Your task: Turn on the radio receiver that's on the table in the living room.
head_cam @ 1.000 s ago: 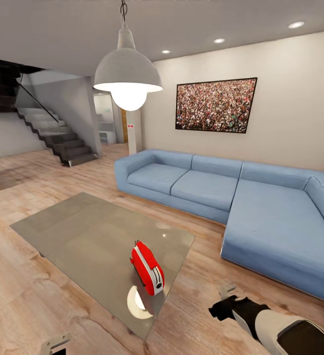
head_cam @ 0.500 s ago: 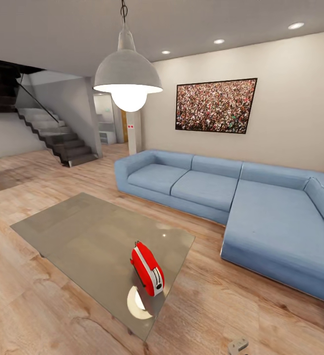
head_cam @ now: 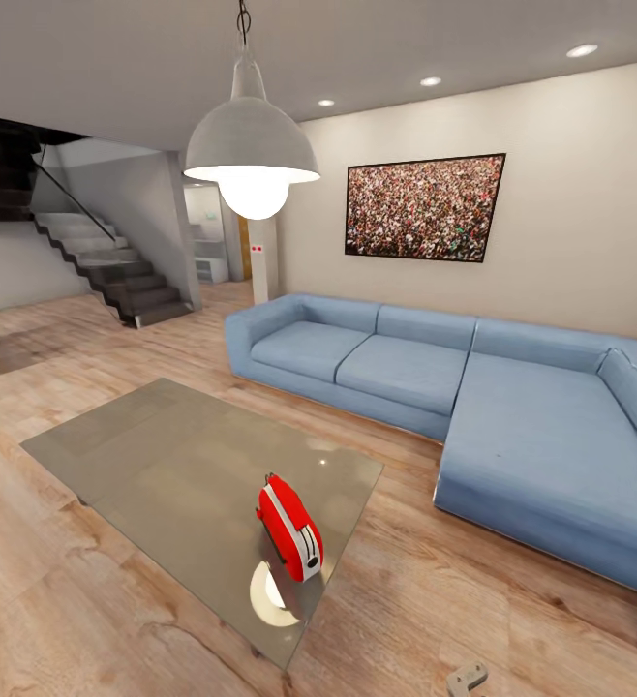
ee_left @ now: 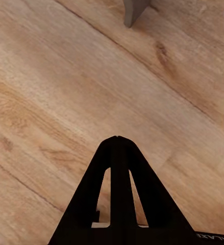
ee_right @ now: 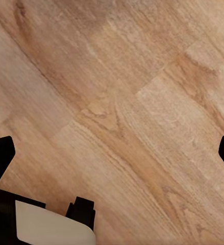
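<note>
- One red radio receiver (head_cam: pixel 289 528) stands upright on the glass tabletop (head_cam: pixel 164 465), near the corner closest to you, its narrow white-trimmed end turned your way. You cannot tell from here whether it is switched on.
- Your left gripper (ee_left: pixel 117 140) has its jaws pressed together on nothing, pointing at the wooden floor (ee_left: pixel 50 87) with a grey table leg (ee_left: pixel 134 10) ahead.
- Your right gripper (ee_right: pixel 112 148) has its jaws spread wide and empty, facing the floor too.
- Both arms hang low, probably stowed, which leaves your view of the radio and the blue sofa (head_cam: pixel 512 407) unblocked.
</note>
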Motion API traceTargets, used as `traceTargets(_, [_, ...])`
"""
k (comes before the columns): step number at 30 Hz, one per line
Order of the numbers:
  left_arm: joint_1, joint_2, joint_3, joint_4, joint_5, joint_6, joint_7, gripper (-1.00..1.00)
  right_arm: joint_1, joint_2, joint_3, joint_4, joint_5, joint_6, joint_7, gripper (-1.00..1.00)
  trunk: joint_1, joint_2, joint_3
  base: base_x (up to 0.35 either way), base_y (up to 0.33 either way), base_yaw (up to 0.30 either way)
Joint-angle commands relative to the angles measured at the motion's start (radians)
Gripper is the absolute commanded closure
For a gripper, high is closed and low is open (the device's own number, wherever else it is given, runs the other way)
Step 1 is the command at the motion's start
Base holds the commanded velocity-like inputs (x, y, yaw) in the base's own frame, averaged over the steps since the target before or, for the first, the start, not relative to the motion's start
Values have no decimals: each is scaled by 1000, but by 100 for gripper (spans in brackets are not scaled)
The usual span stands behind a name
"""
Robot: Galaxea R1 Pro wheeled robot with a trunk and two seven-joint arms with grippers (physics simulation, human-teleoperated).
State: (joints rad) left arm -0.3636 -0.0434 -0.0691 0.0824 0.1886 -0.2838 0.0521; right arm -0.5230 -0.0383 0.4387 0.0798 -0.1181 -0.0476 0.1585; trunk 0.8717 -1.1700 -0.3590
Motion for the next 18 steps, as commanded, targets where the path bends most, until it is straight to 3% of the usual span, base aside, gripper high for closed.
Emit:
traceTargets(1, [0, -1, 0, 0, 0, 0, 0, 100, 0, 0, 0, 0, 0, 0, 0, -100, 0, 0, 0, 0, 0, 0])
traceTargets(18, [1, -1, 0, 0, 0, 0, 0, 100, 0, 0, 0, 0, 0, 0, 0, -100, 0, 0, 0, 0, 0, 0])
